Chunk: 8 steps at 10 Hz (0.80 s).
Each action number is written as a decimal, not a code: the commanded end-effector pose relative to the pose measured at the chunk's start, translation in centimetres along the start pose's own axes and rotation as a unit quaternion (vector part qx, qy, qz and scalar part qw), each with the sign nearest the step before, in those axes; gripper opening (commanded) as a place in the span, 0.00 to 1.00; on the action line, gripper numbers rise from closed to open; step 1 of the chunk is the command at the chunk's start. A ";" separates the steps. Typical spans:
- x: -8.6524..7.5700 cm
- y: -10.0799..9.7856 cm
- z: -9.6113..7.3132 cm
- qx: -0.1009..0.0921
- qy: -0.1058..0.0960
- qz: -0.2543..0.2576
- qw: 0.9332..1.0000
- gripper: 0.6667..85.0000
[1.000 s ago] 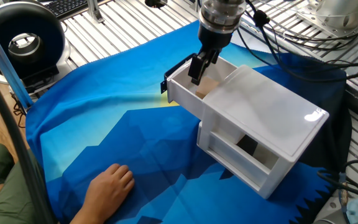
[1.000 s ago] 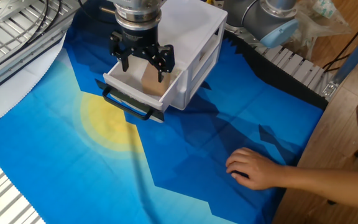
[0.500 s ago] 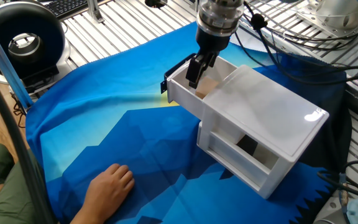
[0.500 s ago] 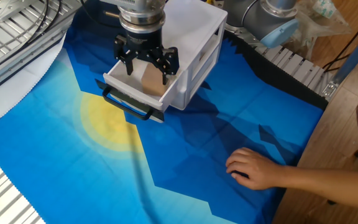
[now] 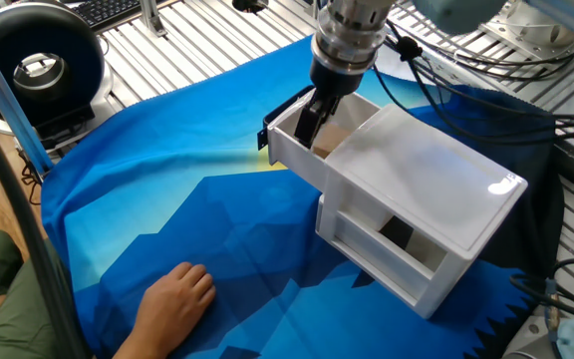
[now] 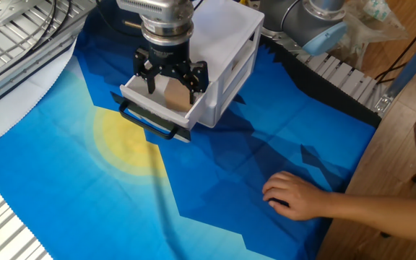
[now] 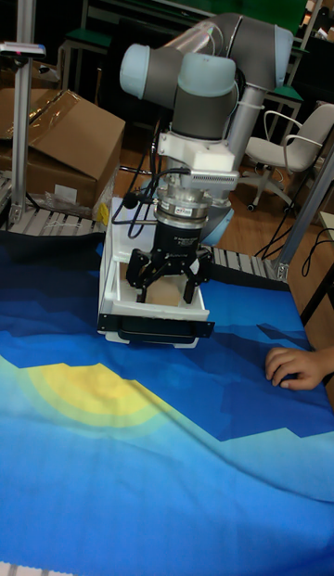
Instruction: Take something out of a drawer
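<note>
The drawer [image 6: 137, 97] is pulled out of the white box [image 5: 436, 184], its black bar handle [image 6: 150, 123] facing forward. A tan wooden cube [image 6: 176, 95] sits inside it, also seen in the tall fixed view [image 7: 168, 294]. My gripper [image 6: 171, 83] reaches down into the drawer and is open. One black finger [image 6: 151, 79] stands left of the cube and the other to its right. In one fixed view the gripper [image 5: 309, 128] partly hides the cube [image 5: 333, 142]. I cannot tell whether the fingers touch the cube.
A person's hand [image 6: 293, 196] rests on the blue cloth [image 6: 215, 180] near the front. The box's side has a dark opening. A cardboard box [image 7: 65, 145] stands behind the table, and cables [image 5: 466, 80] hang near the arm.
My gripper has sunk a little deeper into the drawer and shifted slightly, so its fingers now stand on either side of the cube. Cube, drawer and hand have not moved.
</note>
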<state>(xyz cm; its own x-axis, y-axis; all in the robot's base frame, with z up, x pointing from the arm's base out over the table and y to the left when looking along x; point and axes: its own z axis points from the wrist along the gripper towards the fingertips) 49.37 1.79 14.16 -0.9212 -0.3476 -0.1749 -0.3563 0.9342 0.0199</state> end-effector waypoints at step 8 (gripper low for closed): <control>-2.5 0.6 0.3 -0.004 -0.044 0.090 0.995 0.11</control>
<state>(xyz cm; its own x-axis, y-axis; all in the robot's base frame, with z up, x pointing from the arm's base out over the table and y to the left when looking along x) 51.00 2.80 13.87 -0.9455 -0.2217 -0.2385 -0.2399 0.9695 0.0498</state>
